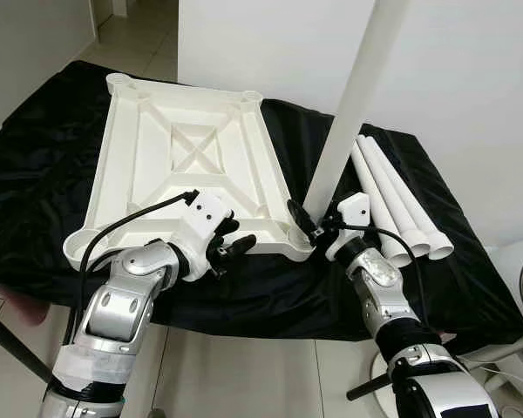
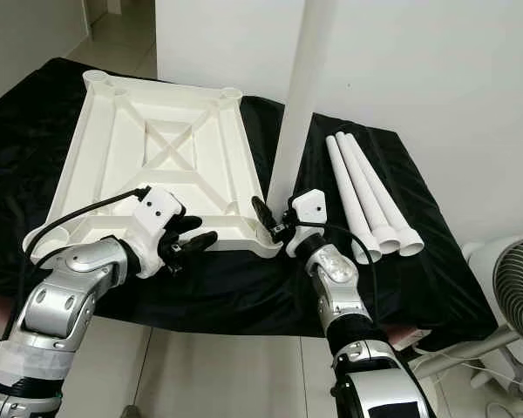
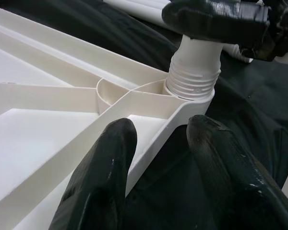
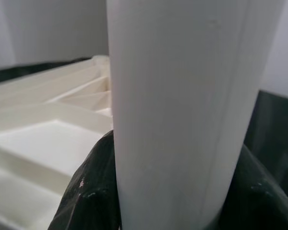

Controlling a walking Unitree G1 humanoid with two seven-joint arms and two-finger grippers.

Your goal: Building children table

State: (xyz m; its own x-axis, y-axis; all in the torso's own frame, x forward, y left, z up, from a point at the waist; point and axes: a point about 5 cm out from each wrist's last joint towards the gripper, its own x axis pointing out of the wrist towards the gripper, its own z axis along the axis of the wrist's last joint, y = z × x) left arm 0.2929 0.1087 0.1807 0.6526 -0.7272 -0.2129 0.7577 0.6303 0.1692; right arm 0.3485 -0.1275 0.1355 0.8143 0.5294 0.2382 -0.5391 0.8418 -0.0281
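A black cloth (image 1: 35,174) covers the surface in front of the robot, and on it, toward the left, lies the white plastic tabletop (image 1: 179,165) of the children's table, turned underside up so its ribs and cross-bracing show, with round sockets at the corners. The left gripper (image 1: 229,248) sits at the near edge of that panel, its two black fingers (image 3: 101,182) spread a moderate way apart and straddling the edge rib close to the near right corner, with nothing clamped between them. Just to the right of it, at that same corner socket (image 3: 189,93), a long white leg (image 1: 353,104) stands nearly upright, leaning a little to the right as it rises; its threaded end sits in the socket with several thread rings showing above the rim. The right gripper (image 1: 307,222) is closed around the bottom of this leg just above the socket, a black finger (image 4: 93,191) pressed to either side of the tube. Further right, three more white legs (image 1: 392,196) lie side by side on the cloth, touching one another, flared ends toward the robot. At the far right stands a white fan (image 2: 519,287) on the floor.
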